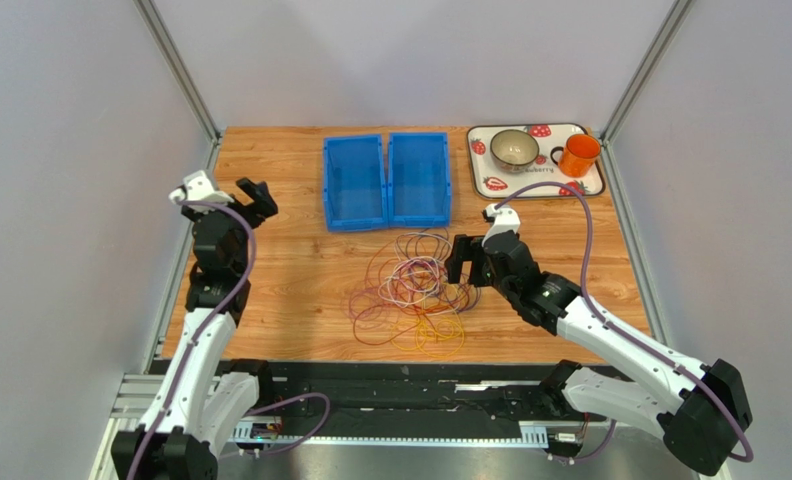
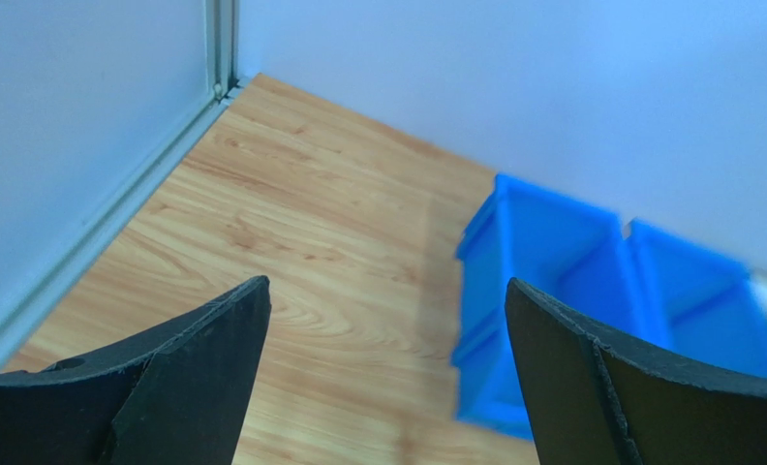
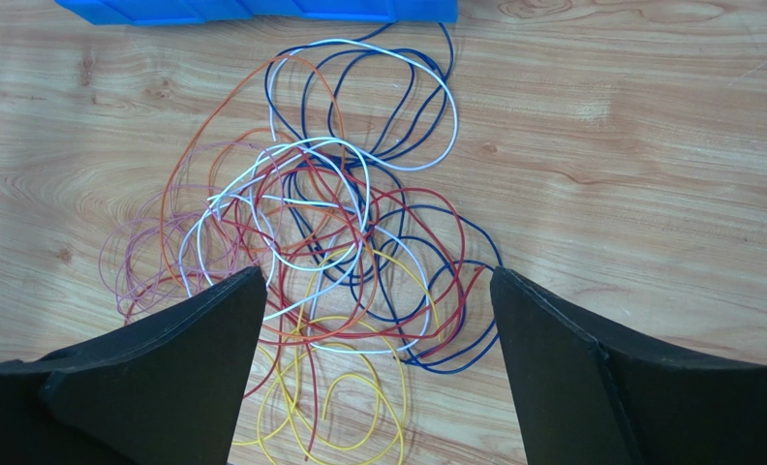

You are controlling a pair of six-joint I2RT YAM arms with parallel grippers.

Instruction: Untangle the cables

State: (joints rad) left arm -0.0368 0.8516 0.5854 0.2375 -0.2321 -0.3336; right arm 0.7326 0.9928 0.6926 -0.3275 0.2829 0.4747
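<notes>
Both left fingers (image 2: 194, 378) and right fingers (image 3: 165, 378) gape, empty.

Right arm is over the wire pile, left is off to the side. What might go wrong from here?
The right gripper hangs open above crossing strands of the cables; closing may pinch several and tighten the tangle. With the left gripper far away and open, a pull may drag the whole pile. Loops near the blue bins may snag.
</notes>
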